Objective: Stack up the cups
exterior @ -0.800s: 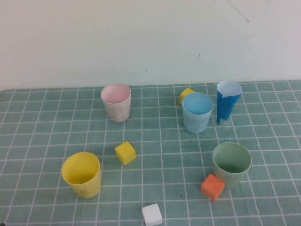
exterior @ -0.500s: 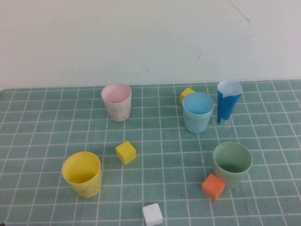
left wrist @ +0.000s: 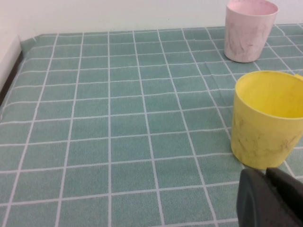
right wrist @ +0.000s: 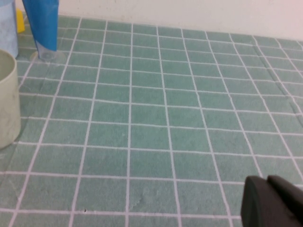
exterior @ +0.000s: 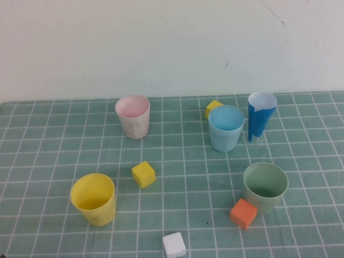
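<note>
Four cups stand upright and apart on the green checked cloth: yellow cup (exterior: 93, 199) front left, pale pink cup (exterior: 132, 116) back left, light blue cup (exterior: 226, 128) back right, sage green cup (exterior: 264, 187) front right. Neither arm shows in the high view. My left gripper (left wrist: 266, 174) is shut and empty, just short of the yellow cup (left wrist: 267, 118), with the pink cup (left wrist: 248, 28) beyond. My right gripper (right wrist: 266, 180) is shut and empty over bare cloth, well to the side of the green cup (right wrist: 7, 99).
A tall dark-blue-and-white paper cone (exterior: 260, 121) stands beside the light blue cup. A yellow cube (exterior: 143, 174) lies mid-left, another yellow cube (exterior: 213, 108) behind the blue cup, an orange cube (exterior: 243, 213) against the green cup, a white cube (exterior: 174, 245) at the front. A white wall bounds the back.
</note>
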`<state>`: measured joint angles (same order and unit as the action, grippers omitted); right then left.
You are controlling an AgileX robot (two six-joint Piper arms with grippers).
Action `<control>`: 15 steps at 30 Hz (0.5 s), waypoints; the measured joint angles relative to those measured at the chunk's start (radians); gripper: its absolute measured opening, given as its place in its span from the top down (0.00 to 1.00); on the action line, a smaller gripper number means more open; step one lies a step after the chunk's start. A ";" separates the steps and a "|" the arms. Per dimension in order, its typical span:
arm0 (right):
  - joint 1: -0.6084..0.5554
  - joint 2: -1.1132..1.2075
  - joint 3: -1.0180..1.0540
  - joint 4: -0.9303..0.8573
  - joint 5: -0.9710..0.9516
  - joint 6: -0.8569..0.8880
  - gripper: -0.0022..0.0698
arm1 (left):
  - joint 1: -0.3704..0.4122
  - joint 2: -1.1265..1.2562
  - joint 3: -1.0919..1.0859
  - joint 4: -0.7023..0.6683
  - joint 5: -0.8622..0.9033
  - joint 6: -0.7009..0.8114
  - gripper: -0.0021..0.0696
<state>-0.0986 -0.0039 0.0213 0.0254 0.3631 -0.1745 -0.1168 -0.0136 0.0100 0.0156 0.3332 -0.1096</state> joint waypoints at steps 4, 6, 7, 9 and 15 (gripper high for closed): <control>0.000 0.000 0.000 0.000 0.000 0.000 0.97 | 0.000 0.000 0.000 0.000 0.000 0.000 0.97; 0.000 0.000 0.000 0.000 0.000 0.000 0.97 | 0.000 0.000 0.000 0.000 0.000 0.000 0.97; 0.000 0.000 0.000 0.000 0.000 -0.004 0.97 | 0.000 0.000 0.000 0.000 0.000 0.000 0.97; 0.000 0.000 0.000 0.000 0.000 -0.011 0.97 | 0.000 0.000 0.000 0.000 0.000 0.004 0.97; 0.000 0.000 0.000 0.000 0.000 -0.022 0.97 | 0.000 0.000 0.000 0.000 0.000 0.004 0.97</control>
<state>-0.0986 -0.0039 0.0213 0.0254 0.3631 -0.1962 -0.1168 -0.0136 0.0100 0.0156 0.3332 -0.1051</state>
